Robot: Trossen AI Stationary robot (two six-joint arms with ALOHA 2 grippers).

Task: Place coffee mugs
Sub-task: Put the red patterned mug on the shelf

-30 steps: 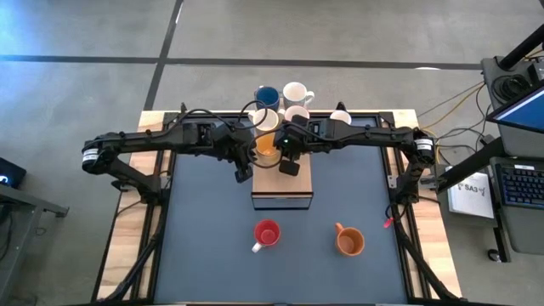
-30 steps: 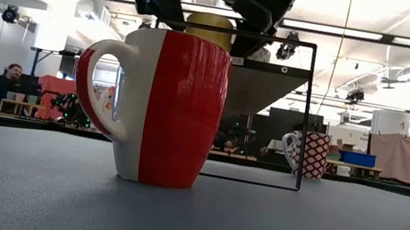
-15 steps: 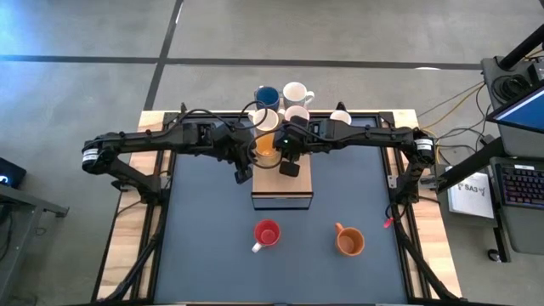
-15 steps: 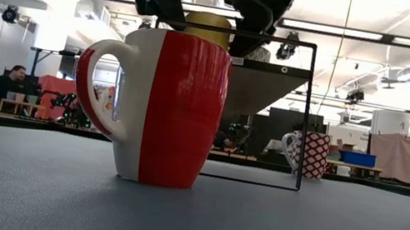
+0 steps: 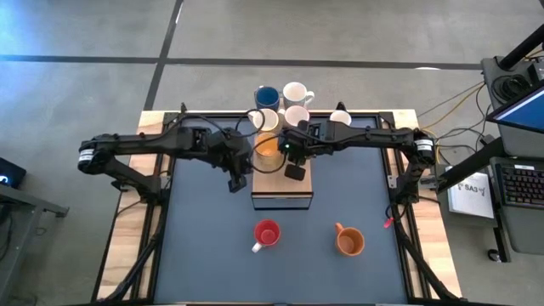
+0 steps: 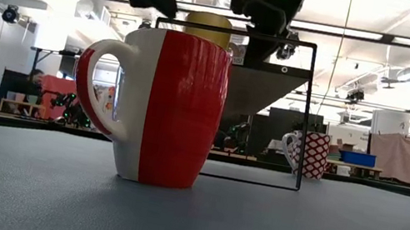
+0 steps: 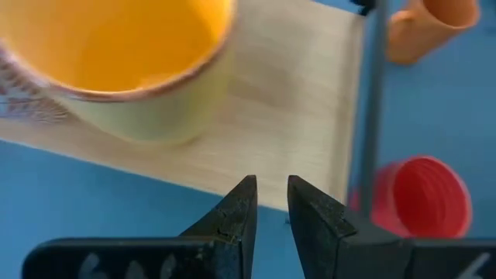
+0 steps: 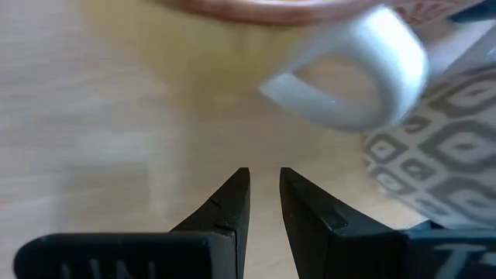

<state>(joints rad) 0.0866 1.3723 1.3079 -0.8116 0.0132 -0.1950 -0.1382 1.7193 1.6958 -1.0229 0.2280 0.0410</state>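
Mugs: the glossy yellow mug (image 5: 267, 147) stands released on the pale wooden board (image 5: 282, 189) at mid-table. The left gripper (image 5: 235, 181), fingers nearly together and empty, hangs just off the board's left edge; the right gripper (image 5: 293, 170), equally narrow and empty, hovers over the board. Nearer, a ribbed red mug (image 5: 267, 234) and an orange mug (image 5: 349, 241) await placing.

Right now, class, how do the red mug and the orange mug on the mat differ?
The red mug is red with a white handle; the orange mug is orange all over. In the high view the red mug's handle points toward the near left, the orange mug's toward the far left. Both stand upright on the mat, untouched.
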